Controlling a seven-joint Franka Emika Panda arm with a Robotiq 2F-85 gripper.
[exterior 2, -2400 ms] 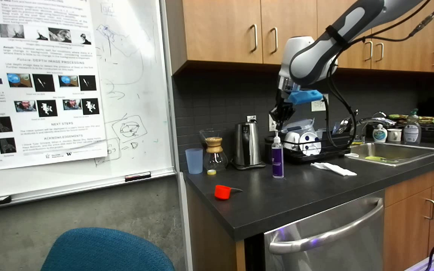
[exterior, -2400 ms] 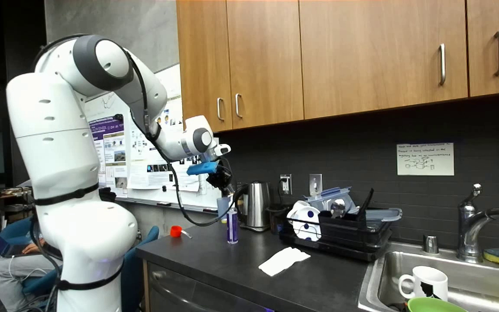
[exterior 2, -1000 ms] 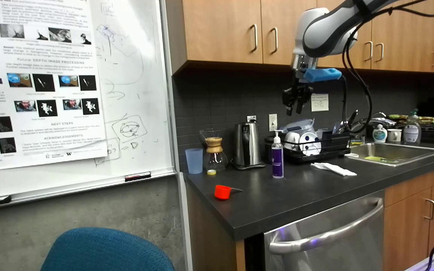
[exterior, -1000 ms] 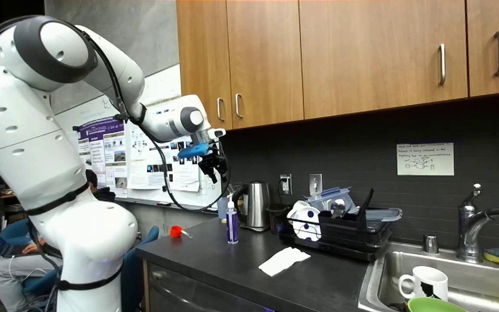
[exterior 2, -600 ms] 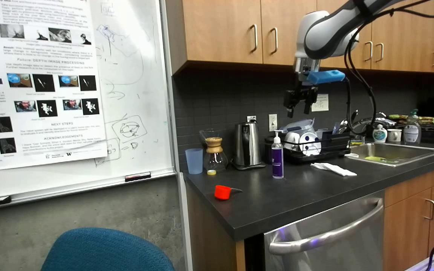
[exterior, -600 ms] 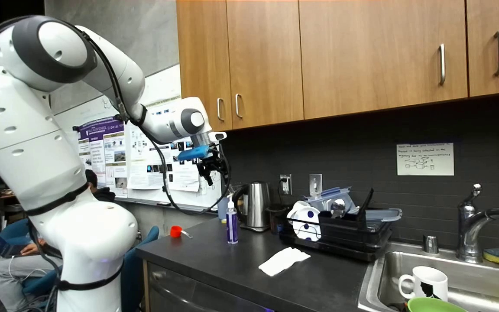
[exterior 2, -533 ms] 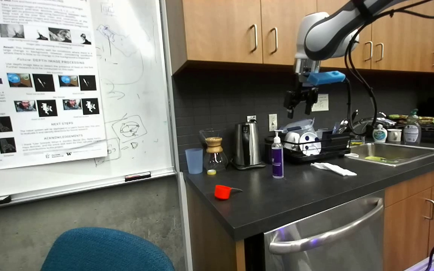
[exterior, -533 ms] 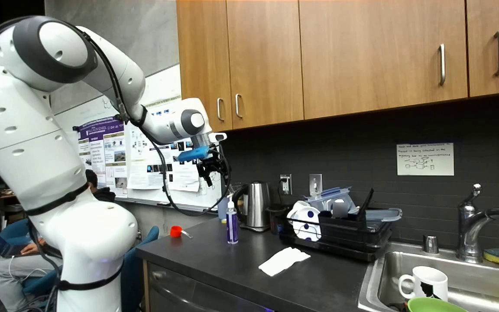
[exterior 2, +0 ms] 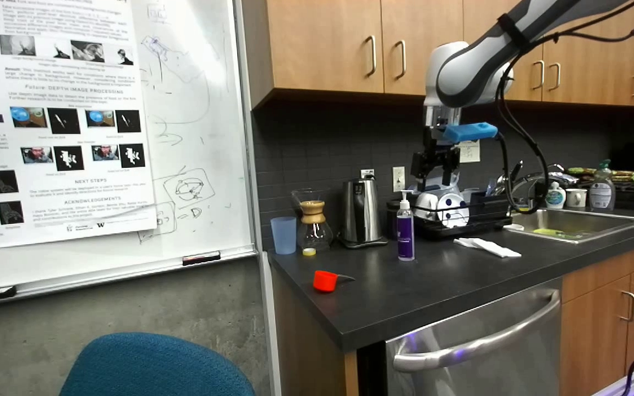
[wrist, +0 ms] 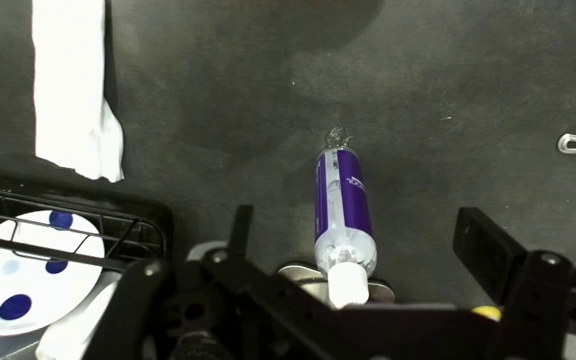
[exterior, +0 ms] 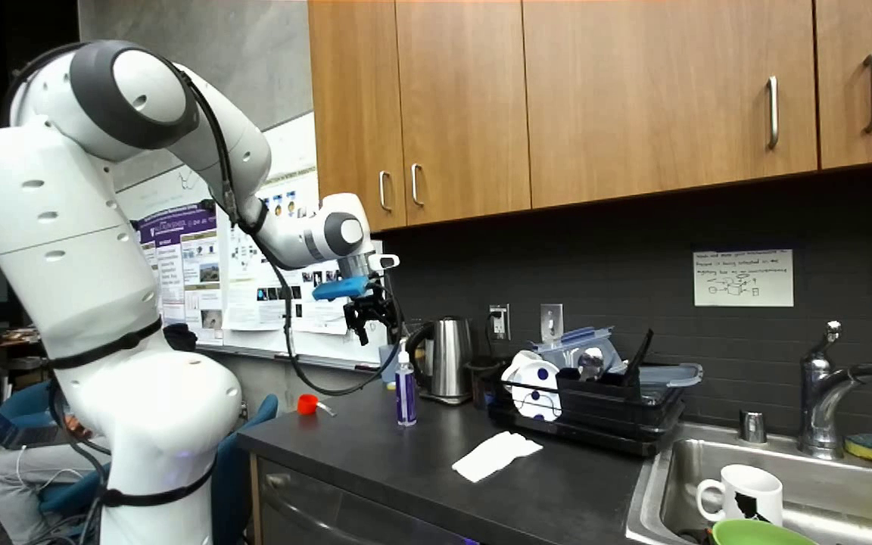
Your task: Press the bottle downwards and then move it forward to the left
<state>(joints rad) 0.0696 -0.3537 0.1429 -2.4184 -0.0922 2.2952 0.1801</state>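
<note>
Wrist view: spread wide, nothing held

I have the gripper [exterior 2: 434, 181] near the bottle [wrist: 344, 210], not touching, its jaws parted, bottle lined up between; that width, I judge, suits straddling it for the move, not pressing. The bottle stands upright on the counter [exterior 2: 432, 289], kettle [exterior 2: 362, 212] near it. A clear blob [wrist: 337, 137] by the bottle's foot, perhaps gel, may mean the press is done.

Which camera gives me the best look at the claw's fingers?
The wrist view. The claw looks largest there, its fingers clearly apart, the bottle showing between them. In both exterior views the fingers look small and dark.
</note>
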